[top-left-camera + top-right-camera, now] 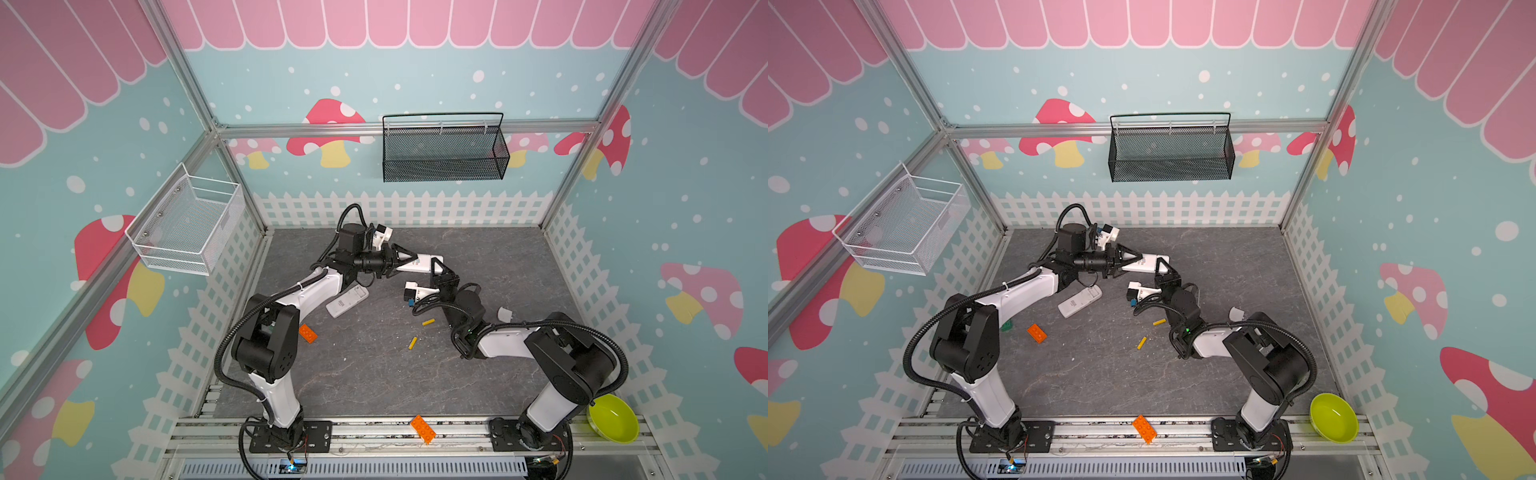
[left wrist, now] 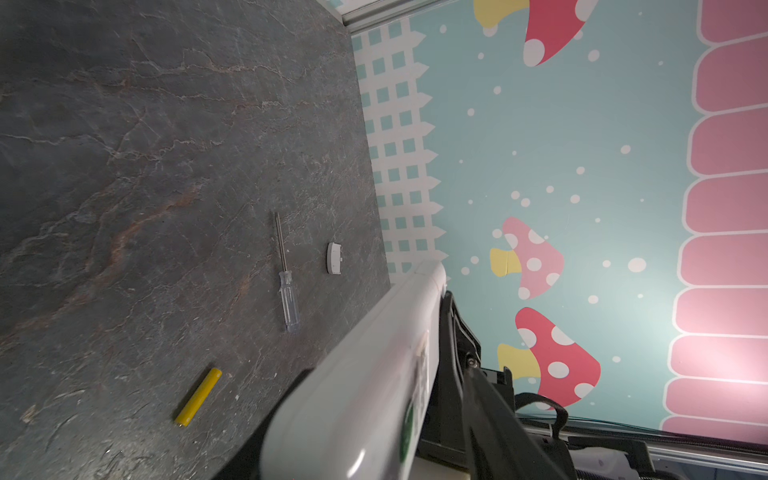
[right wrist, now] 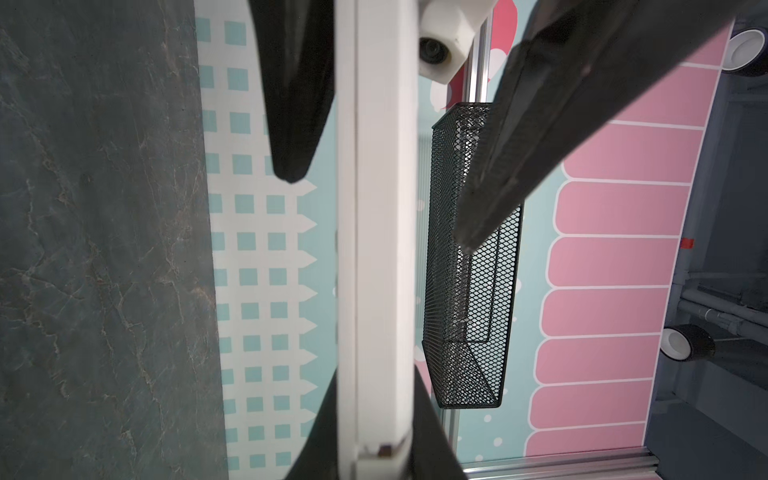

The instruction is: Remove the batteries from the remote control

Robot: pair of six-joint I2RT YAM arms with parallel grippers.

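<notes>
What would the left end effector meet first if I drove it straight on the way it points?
The held remote control runs between its open jaws; sliding along it, the left end effector would probably meet the right end effector, shut on the far end, though depth is unclear.

Left jaws apart, right jaws clamped

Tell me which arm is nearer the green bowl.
Right. The right arm is mounted just beside the green bowl; the left arm is mounted far across the front from it.
</notes>
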